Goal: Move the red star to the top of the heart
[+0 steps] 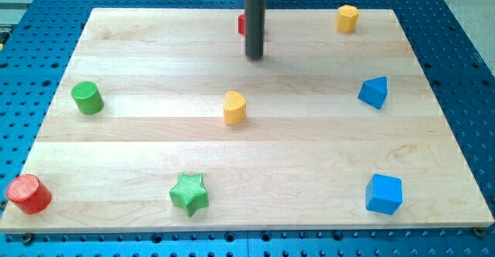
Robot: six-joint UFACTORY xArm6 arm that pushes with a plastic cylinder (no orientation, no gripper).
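A red block [242, 24], presumably the red star, is mostly hidden behind my rod near the view's top centre; only a sliver shows at the rod's left side. The yellow heart [235, 107] sits near the board's middle, below it. My tip [254, 56] is just below and right of the red block, above and slightly right of the heart, touching neither as far as I can tell.
A yellow hexagon [347, 18] is at the top right. A blue triangular block [374, 92] is at the right, a blue cube [384, 193] at the bottom right. A green star [189, 193] is at the bottom, a green cylinder [87, 97] at the left, a red cylinder [29, 194] at the bottom-left corner.
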